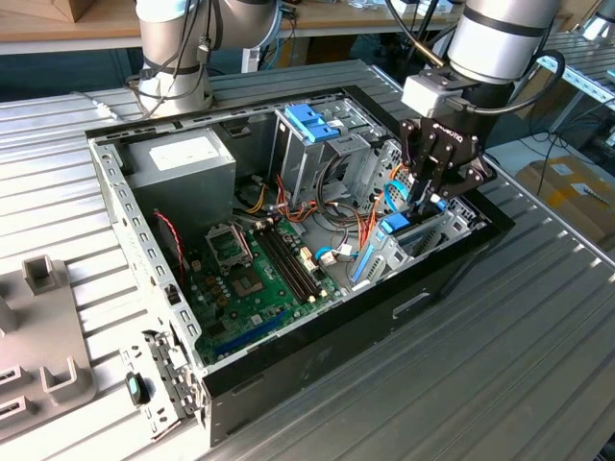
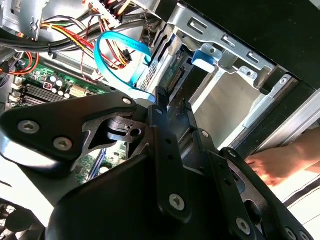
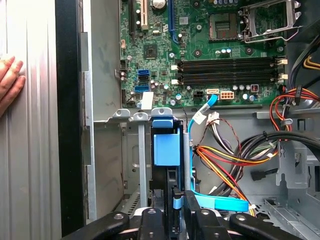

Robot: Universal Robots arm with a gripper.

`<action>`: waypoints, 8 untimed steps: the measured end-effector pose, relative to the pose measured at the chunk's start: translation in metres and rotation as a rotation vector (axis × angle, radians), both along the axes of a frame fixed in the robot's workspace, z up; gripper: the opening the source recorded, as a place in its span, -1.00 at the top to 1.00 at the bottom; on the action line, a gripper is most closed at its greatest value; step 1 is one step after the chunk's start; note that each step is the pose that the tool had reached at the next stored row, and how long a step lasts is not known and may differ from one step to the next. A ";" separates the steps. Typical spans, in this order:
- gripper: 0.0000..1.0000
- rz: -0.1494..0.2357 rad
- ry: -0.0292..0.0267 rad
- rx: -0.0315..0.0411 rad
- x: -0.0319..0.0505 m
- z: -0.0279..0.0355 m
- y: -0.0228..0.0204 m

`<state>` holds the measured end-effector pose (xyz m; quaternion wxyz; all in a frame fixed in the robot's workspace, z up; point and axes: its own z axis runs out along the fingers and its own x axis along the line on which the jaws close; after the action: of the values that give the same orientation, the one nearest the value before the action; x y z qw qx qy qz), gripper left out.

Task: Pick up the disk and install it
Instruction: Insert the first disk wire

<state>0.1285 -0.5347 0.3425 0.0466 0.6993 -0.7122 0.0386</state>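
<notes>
disk (image 3: 166, 149) seen edge-on, its faces hidden; hand (image 3: 11, 84) cut off at edge.

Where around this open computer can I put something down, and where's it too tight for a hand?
Free: the ribbed table along the case's black side, toward the exterior view's lower right. Crowded: the drive bay corner, where the pincer holds the disk among cables. Grey fixtures take up the table at the exterior view's lower left.

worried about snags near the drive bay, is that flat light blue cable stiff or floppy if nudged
Probably floppy: the flat blue cable curves in a loose loop. Likely light, being thin and ribbon-like. It holds its arc unaided, so it may spring back.
</notes>
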 end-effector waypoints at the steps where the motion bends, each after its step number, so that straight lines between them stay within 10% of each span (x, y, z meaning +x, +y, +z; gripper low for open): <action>1: 0.41 0.000 0.0000 0.0002 0.0000 -0.0001 0.0000; 8: 0.41 0.000 -0.0001 0.0002 0.0000 0.0000 -0.0001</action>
<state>0.1285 -0.5349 0.3425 0.0465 0.6993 -0.7122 0.0386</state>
